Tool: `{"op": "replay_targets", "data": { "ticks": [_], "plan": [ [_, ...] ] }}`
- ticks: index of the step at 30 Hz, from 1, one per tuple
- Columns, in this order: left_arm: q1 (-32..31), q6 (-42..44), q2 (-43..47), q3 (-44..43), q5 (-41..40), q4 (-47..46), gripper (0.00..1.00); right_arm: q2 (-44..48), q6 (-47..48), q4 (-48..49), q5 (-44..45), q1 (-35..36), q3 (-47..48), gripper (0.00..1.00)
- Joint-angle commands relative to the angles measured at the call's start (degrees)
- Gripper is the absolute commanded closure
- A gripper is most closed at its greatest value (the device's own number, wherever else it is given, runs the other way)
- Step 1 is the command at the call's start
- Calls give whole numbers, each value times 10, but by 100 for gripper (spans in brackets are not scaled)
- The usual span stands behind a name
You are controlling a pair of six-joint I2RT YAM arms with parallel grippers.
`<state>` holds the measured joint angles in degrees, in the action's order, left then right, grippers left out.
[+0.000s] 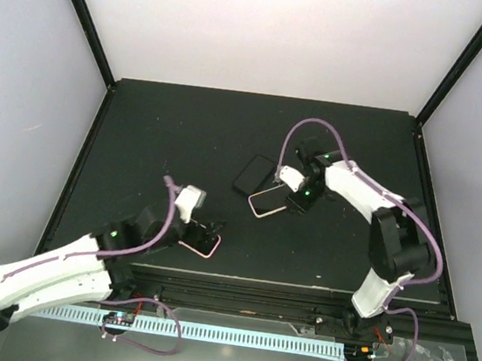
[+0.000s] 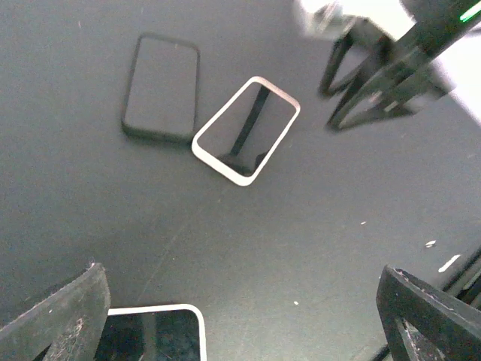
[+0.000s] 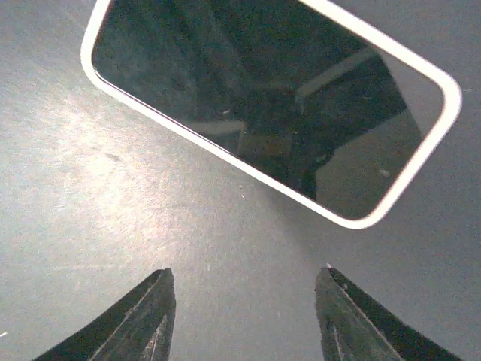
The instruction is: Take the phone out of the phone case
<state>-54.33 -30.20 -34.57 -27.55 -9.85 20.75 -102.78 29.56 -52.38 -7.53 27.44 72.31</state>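
A glossy black-screened phone in a white-rimmed case (image 3: 270, 105) lies flat mid-table, also in the top view (image 1: 267, 203) and the left wrist view (image 2: 246, 129). My right gripper (image 3: 245, 274) is open and empty, hovering just right of it in the top view (image 1: 293, 189); its fingers (image 3: 143, 316) touch nothing. A second white-rimmed phone (image 1: 201, 244) lies by the near edge; only its corner shows in the left wrist view (image 2: 154, 335). My left gripper (image 2: 242, 271) is open and empty just above it, shown in the top view (image 1: 208, 229).
A matte black rectangular slab, phone or case I cannot tell (image 1: 253, 175), lies touching the far-left corner of the middle phone; it also shows in the left wrist view (image 2: 161, 88). The black mat's (image 1: 141, 133) front edge runs just below the near phone. White walls enclose the table.
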Motion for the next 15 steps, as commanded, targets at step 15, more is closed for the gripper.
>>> {"op": "replay_targets", "data": {
  "ticks": [15],
  "plan": [
    [106, 40, -628, -384, 271, -103, 1, 245, -108, 109, -236, -245, -109, 36]
  ]
}}
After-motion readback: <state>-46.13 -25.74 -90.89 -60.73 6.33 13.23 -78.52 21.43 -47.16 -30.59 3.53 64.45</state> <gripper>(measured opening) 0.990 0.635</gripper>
